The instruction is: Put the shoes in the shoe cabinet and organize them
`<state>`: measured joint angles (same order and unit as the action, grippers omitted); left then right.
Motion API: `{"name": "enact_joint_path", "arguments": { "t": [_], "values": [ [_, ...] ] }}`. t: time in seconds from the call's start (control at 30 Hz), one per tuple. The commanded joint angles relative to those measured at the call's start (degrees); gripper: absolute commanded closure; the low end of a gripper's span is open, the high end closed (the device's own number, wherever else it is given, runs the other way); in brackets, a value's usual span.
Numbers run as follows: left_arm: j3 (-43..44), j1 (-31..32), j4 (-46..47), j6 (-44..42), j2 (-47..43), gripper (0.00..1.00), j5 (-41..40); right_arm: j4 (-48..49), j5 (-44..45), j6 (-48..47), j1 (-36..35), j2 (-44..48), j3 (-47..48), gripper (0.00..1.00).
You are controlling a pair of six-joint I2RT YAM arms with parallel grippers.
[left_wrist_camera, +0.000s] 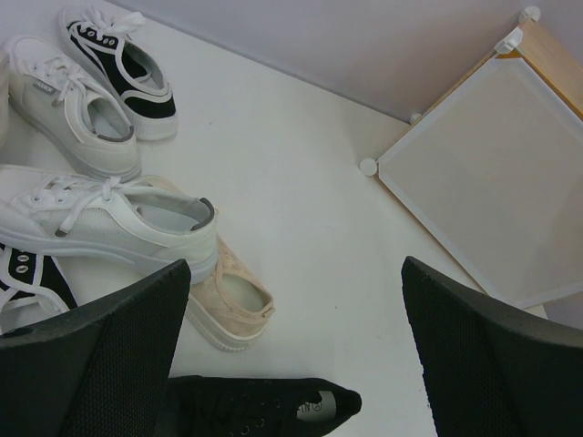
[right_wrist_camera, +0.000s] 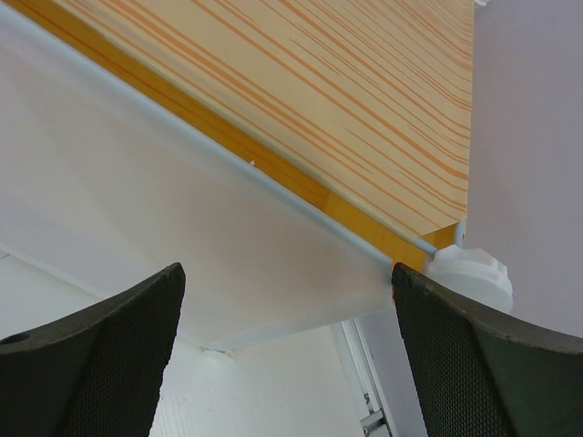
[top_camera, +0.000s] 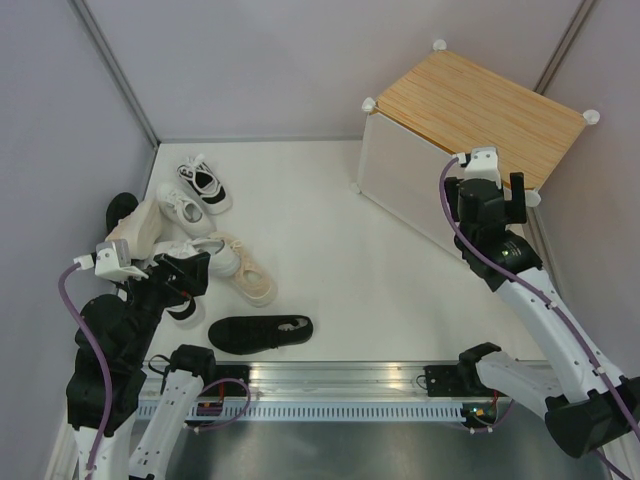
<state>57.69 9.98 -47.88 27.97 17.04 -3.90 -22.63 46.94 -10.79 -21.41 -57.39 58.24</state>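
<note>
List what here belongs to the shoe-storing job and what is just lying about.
Job: shoe cabinet, black shoe, cream shoe, far white sneaker, near white sneaker, black-trimmed sneaker, beige shoe.
Not the job: mounting rail, grey walls; no loose clutter shows.

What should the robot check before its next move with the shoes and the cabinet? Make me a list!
1. The left gripper is open and empty: ok.
2. The right gripper is open and empty: ok.
3. The shoe cabinet has its door open for shoes: not ok, it looks shut.
4. There is room inside the cabinet: cannot tell, the door hides it.
5. Shoes lie close to the left gripper: not ok, the white sneaker, cream shoe and black shoe are well below it.
6. The right gripper is near the door: ok, it hovers by the cabinet's top front edge.
</note>
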Motion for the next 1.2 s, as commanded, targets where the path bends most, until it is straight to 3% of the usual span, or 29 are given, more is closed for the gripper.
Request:
{"name": "enact_joint_path", "arguments": {
  "t": [0.0, 0.3, 0.63, 0.9, 1.17],
  "values": [
    [-0.21, -0.13, 1.47, -1.16, -0.43, 0.01, 1.09, 1.98, 1.49, -1.43, -0.39, -0.09, 0.03, 0.02],
    [-0.21, -0.13, 1.47, -1.60, -0.51, 0.01, 1.26, 0.05, 0.09, -0.91, -0.30, -1.85, 2.23, 0.02],
    [-0.04, -0.13, 1.56, -1.77, -0.69, 0.01, 1.44, -10.84, -15.63, 3.93, -0.39, -0.27, 8.38, 0.04],
    [-0.12, -0.13, 1.56, -1.77, -0.60, 0.01, 2.23, -14.89, -20.47, 5.77, -0.39, -0.18, 10.40, 0.04],
    [0.14, -0.13, 1.47, -1.69, -0.87, 0.01, 2.50, -18.76, -31.11, 7.80, -0.39, -0.18, 12.42, 0.09]
  ]
}}
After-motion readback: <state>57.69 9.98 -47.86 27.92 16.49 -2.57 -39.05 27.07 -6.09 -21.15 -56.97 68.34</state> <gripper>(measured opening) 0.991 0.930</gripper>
